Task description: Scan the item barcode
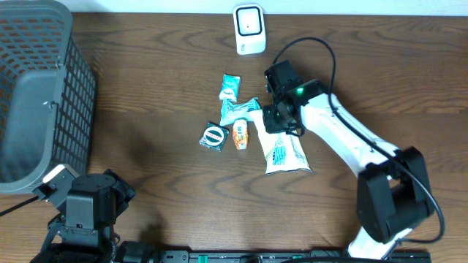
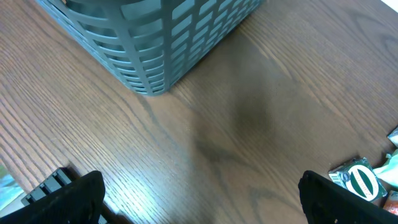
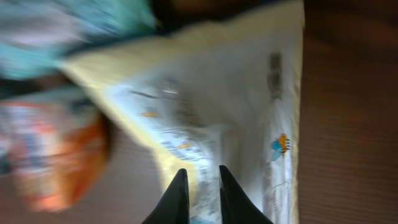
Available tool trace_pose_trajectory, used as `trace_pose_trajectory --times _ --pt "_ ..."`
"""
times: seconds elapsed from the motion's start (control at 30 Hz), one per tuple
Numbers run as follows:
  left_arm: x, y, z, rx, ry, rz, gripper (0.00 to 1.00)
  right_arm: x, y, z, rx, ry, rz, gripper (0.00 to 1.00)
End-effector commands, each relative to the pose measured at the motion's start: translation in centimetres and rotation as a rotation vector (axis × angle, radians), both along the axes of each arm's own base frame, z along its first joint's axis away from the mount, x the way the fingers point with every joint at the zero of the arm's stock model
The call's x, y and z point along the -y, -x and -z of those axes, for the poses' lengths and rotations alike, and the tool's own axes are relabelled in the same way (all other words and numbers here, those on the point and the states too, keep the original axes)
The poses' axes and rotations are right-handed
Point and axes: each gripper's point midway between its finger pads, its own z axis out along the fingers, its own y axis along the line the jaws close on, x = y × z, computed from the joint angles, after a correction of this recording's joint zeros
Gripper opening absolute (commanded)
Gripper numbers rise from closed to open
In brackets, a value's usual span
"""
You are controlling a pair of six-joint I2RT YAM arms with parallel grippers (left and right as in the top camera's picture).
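Three cameras are looking at one wooden table (image 1: pixel 146 168).
The overhead one is looking straight down from far off, taking in both arms. The left wrist one is facing slantwise past the left fingers (image 2: pixel 68 199): basket (image 2: pixel 155 43) ahead of them, green-ringed packet (image 2: pixel 359 180) near one fingertip, both also showing overhead. The right wrist one is sitting very close and blurring, the white pouch (image 3: pixel 236 106) ahead of the right fingers (image 3: pixel 177 199) being shared with overhead.

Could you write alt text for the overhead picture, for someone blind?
The right gripper pinches the top of a white pouch beside small packets mid-table. A white scanner stands at the far edge, a grey basket on the left.
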Motion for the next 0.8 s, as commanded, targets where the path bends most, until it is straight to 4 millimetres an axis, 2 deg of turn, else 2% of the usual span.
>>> trace_pose_trajectory --times 0.0,0.17,0.3,0.4,0.53,0.67,0.77 --pt "-0.4 0.1 -0.1 0.006 -0.006 -0.026 0.98 2.4 1.0 3.8 -0.060 0.143 0.034 0.11" --pt "-0.4 0.1 -0.1 0.006 -0.006 -0.026 0.98 2.8 2.0 6.3 -0.131 0.179 0.029 0.12" --pt "-0.4 0.1 -0.1 0.006 -0.006 -0.026 0.98 2.9 2.1 6.0 -0.138 0.184 0.026 0.09" --pt "-0.4 0.1 -0.1 0.006 -0.006 -0.026 0.98 3.1 1.9 4.5 -0.135 0.190 0.033 0.09" --pt "-0.4 0.1 -0.1 0.006 -0.006 -0.026 0.98 3.7 1.6 0.4 -0.116 0.180 0.039 0.14" --pt "-0.4 0.1 -0.1 0.006 -0.006 -0.026 0.98 4.6 1.5 -1.7 -0.073 0.209 0.018 0.25" --pt "-0.4 0.1 -0.1 0.006 -0.006 -0.026 0.98 6.4 1.5 -2.6 -0.048 0.298 0.029 0.27"
